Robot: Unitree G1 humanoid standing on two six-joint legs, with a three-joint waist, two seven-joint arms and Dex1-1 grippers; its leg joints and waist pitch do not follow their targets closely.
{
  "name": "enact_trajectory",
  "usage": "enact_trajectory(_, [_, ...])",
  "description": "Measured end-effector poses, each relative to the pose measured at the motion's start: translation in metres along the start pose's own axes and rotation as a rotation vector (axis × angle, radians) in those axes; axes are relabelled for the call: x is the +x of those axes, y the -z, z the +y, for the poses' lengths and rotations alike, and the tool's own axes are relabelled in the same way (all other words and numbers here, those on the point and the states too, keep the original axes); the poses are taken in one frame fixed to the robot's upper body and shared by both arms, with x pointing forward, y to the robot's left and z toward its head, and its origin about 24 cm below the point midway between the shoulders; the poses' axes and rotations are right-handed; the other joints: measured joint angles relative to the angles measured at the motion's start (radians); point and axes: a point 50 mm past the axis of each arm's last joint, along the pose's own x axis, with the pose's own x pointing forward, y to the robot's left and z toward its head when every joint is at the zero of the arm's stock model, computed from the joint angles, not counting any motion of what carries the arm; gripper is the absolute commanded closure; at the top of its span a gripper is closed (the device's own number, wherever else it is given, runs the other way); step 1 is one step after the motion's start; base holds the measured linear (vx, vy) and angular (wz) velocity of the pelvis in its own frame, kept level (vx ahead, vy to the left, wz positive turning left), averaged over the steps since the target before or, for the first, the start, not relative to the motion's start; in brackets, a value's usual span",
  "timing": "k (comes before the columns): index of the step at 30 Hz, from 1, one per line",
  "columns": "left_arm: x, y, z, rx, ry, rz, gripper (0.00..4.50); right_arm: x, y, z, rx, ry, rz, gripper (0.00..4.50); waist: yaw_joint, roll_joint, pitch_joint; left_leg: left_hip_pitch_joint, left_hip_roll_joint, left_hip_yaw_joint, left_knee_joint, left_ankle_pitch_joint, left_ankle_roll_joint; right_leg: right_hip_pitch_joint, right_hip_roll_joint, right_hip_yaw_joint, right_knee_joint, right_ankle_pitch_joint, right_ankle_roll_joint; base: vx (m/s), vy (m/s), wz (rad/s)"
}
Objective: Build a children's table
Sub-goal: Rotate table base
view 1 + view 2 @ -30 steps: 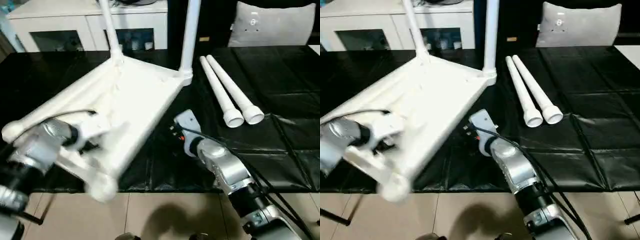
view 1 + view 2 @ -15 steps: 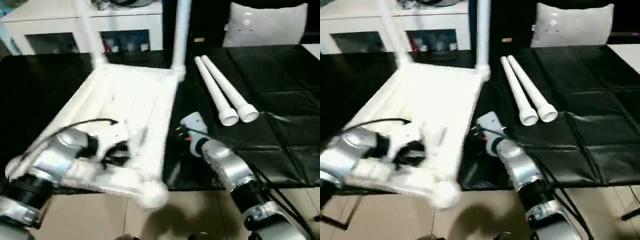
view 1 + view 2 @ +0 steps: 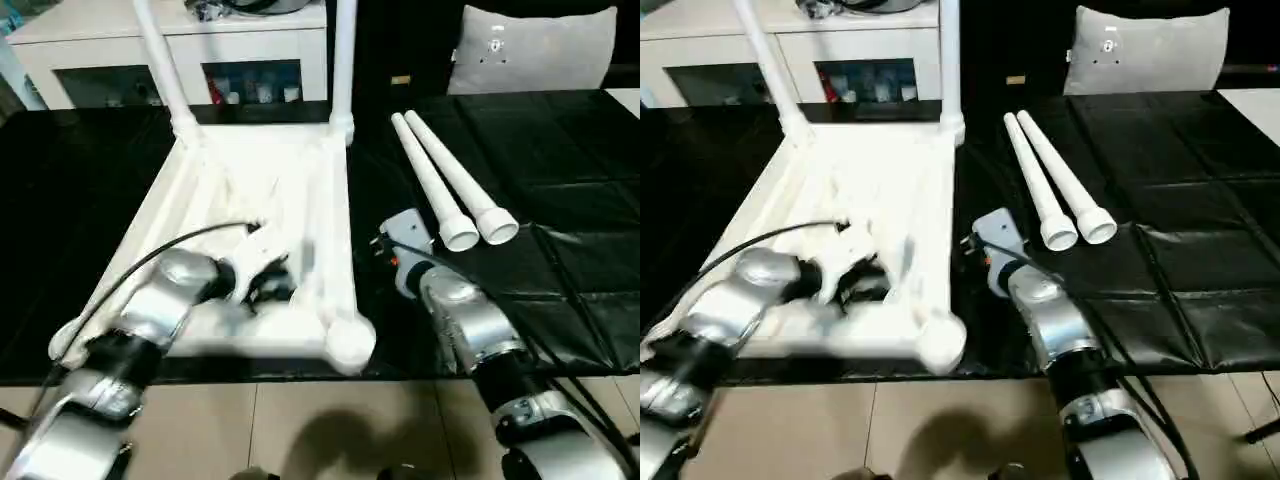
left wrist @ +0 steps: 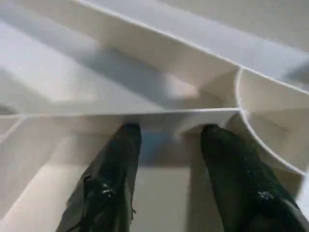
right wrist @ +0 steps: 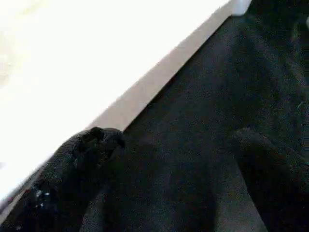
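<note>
The white children's table top [image 3: 270, 190] lies upside down on the black-covered bench [image 3: 560, 150], filling the left half of the left eye frame, ribbed underside up. 2 legs [image 3: 160, 60] already stand in the 2 far corner sockets at the upper left and upper centre. The near right corner socket [image 3: 348, 340] at lower centre holds nothing that can be seen; the near left corner shows just left of the left forearm.

The left gripper [image 4: 169, 140] reaches into the ribbed underside near the near edge. In the left wrist view its 2 black fingers [image 4: 116, 164] stand partly apart with their tips against a rib; it seems to be pressing on the rib rather than clamping it, though the view is too close to be sure.

The right gripper [image 5: 169, 140] hangs just beside the top's right edge, above the black cover, its fingers spread wide with nothing between them.

2 loose legs [image 3: 445, 180] lie side by side, touching, on the bench right of centre, wide ends toward the camera. A white cabinet [image 3: 100, 45] stands beyond the bench at upper left.
</note>
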Motion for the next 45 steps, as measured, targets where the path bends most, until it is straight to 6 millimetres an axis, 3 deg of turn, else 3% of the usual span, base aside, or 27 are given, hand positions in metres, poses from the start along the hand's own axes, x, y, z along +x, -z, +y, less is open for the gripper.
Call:
enact_trajectory(2, [0.003, -0.005, 0.008, -0.011, -0.093, -0.021, 2.23, 0.000, -0.014, 0.006, -0.022, -0.047, -0.067, 0.00, -0.003, 0.000, 0.000, -0.001, 0.000, 0.000, 0.000, 0.000, 0.000, -0.001, 0.000, 0.000, 0.000, 0.000, 0.000, 0.000, 0.000, 0.00])
enact_trajectory(5, [0.011, -0.031, 0.012, 0.001, -0.174, -0.131, 2.23, -0.002, -0.041, 0.020, -0.075, -0.111, -0.180, 0.00, 0.003, 0.000, 0.000, -0.002, 0.000, -0.001, 0.000, 0.000, 0.001, -0.001, 0.000, -0.001, -0.001, -0.001, 0.000, 0.000, 0.000, 0.00])
enact_trajectory(8, [0.006, -0.040, 0.020, -0.011, -0.222, -0.200, 2.23, -0.015, -0.054, 0.015, -0.115, -0.109, -0.244, 0.00, 0.012, -0.001, 0.000, -0.002, 0.000, 0.000, -0.001, -0.001, 0.003, -0.001, 0.000, -0.001, -0.004, -0.001, 0.000, 0.000, 0.000, 0.00])
enact_trajectory(13, [-0.003, -0.028, 0.017, -0.108, -0.203, -0.275, 2.23, -0.049, -0.035, 0.002, -0.085, -0.069, -0.198, 0.00, 0.026, -0.001, 0.000, -0.005, 0.000, 0.000, -0.001, 0.001, 0.009, -0.001, 0.000, -0.001, -0.006, -0.001, 0.000, 0.000, 0.000, 0.00])
enact_trajectory(20, [-0.027, -0.031, 0.003, -0.220, -0.256, -0.434, 1.51, -0.077, -0.026, 0.001, 0.055, 0.062, -0.157, 0.00, 0.022, 0.000, 0.000, -0.002, 0.001, 0.000, -0.001, -0.002, 0.002, 0.000, 0.000, -0.001, -0.005, -0.001, 0.001, 0.000, 0.000, 0.00])
enact_trajectory(23, [-0.039, -0.028, -0.016, -0.274, -0.321, -0.509, 1.51, -0.091, -0.017, 0.003, 0.122, 0.151, -0.103, 0.00, 0.018, 0.001, -0.002, 0.001, 0.001, 0.000, -0.002, -0.002, 0.002, 0.004, 0.000, 0.000, -0.005, -0.005, 0.009, 0.000, 0.000, 0.00])
enact_trajectory(29, [-0.051, -0.018, -0.036, -0.351, -0.421, -0.497, 1.51, -0.102, 0.001, 0.007, 0.206, 0.276, -0.016, 0.00, 0.008, -0.001, -0.002, 0.002, 0.001, 0.000, -0.003, -0.001, 0.001, 0.002, 0.001, -0.001, -0.005, -0.006, 0.011, 0.000, 0.000, 0.00])
enact_trajectory(32, [-0.056, -0.013, -0.042, -0.384, -0.458, -0.482, 1.51, -0.107, 0.003, 0.007, 0.230, 0.295, -0.005, 0.00, -0.008, -0.001, -0.002, 0.001, 0.007, -0.004, -0.005, -0.001, 0.000, 0.005, 0.011, -0.002, -0.014, -0.006, 0.012, 0.000, 0.000, 0.00])
enact_trajectory(34, [-0.060, -0.007, -0.042, -0.409, -0.499, -0.459, 1.51, -0.107, 0.005, 0.010, 0.260, 0.278, -0.001, 0.00, -0.026, 0.000, -0.003, 0.002, 0.022, -0.020, -0.007, 0.002, -0.006, 0.016, 0.023, -0.017, -0.024, -0.006, 0.003, 0.005, -0.028, 0.02])
enact_trajectory(35, [-0.062, -0.005, -0.040, -0.414, -0.514, -0.452, 1.51, -0.107, 0.005, 0.012, 0.271, 0.271, -0.005, 0.00, -0.031, -0.003, -0.004, 0.002, 0.028, -0.025, -0.007, 0.004, -0.011, 0.016, 0.023, -0.027, -0.007, -0.006, -0.006, 0.013, -0.110, 0.06])
enact_trajectory(36, [-0.066, -0.003, -0.039, -0.414, -0.535, -0.449, 1.51, -0.107, 0.002, 0.013, 0.274, 0.263, -0.021, 0.00, -0.034, -0.017, -0.009, 0.004, 0.031, -0.025, -0.007, 0.008, -0.016, 0.005, 0.020, -0.030, 0.023, -0.021, -0.023, 0.013, -0.110, 0.06])
enact_trajectory(38, [-0.070, 0.002, -0.037, -0.416, -0.560, -0.438, 1.51, -0.108, -0.004, 0.013, 0.262, 0.253, -0.071, 0.00, -0.034, -0.036, -0.015, 0.009, 0.035, -0.024, -0.009, 0.011, -0.018, -0.011, 0.024, -0.032, 0.056, -0.047, -0.044, 0.013, -0.177, -0.02])
enact_trajectory(39, [-0.071, 0.004, -0.037, -0.426, -0.568, -0.426, 1.51, -0.109, -0.008, 0.012, 0.268, 0.241, -0.101, 0.00, -0.027, -0.047, -0.014, -0.007, 0.030, -0.018, 0.040, -0.023, 0.043, -0.014, 0.036, -0.035, 0.058, -0.049, -0.056, 0.012, -0.186, -0.04])
enact_trajectory(40, [-0.070, 0.002, -0.039, -0.425, -0.561, -0.424, 1.51, -0.109, -0.009, 0.011, 0.278, 0.232, -0.114, 0.00, -0.018, -0.050, -0.015, -0.022, 0.007, -0.016, 0.122, -0.057, 0.097, -0.011, 0.037, -0.035, 0.057, -0.050, -0.063, 0.004, -0.168, -0.07])
enact_trajectory(41, [-0.069, 0.001, -0.041, -0.424, -0.552, -0.424, 1.51, -0.110, -0.010, 0.009, 0.282, 0.233, -0.119, 0.00, -0.013, -0.058, -0.015, -0.024, -0.034, -0.018, 0.159, -0.067, 0.114, -0.006, 0.038, -0.035, 0.050, -0.049, -0.061, -0.021, -0.158, -0.02])
enact_trajectory(42, [-0.071, -0.003, -0.043, -0.412, -0.547, -0.439, 1.51, -0.112, -0.011, 0.006, 0.278, 0.240, -0.129, 0.00, -0.010, -0.059, -0.014, -0.017, -0.080, -0.020, 0.144, -0.068, 0.115, -0.002, 0.051, -0.037, 0.035, -0.041, -0.060, -0.021, -0.158, -0.02])
enact_trajectory(43, [-0.073, -0.007, -0.043, -0.402, -0.550, -0.456, 1.51, -0.112, -0.013, 0.006, 0.273, 0.236, -0.137, 0.00, -0.004, -0.050, -0.016, -0.010, -0.104, -0.023, 0.099, -0.070, 0.118, -0.002, 0.066, -0.048, 0.024, -0.034, -0.054, -0.039, -0.120, -0.01])
enact_trajectory(44, [-0.077, -0.009, -0.043, -0.391, -0.558, -0.468, 1.51, -0.112, -0.013, 0.007, 0.271, 0.232, -0.139, 0.00, 0.007, -0.040, -0.018, -0.008, -0.105, -0.039, 0.073, -0.082, 0.105, -0.001, 0.080, -0.063, 0.011, -0.028, -0.047, -0.039, -0.083, -0.09])
enact_trajectory(45, [-0.079, -0.005, -0.046, -0.403, -0.570, -0.456, 1.51, -0.110, -0.013, 0.010, 0.266, 0.215, -0.122, 0.00, 0.009, -0.031, -0.022, -0.009, -0.082, -0.050, 0.064, -0.073, 0.087, 0.008, 0.089, -0.087, -0.018, -0.021, -0.030, -0.039, -0.083, -0.09])
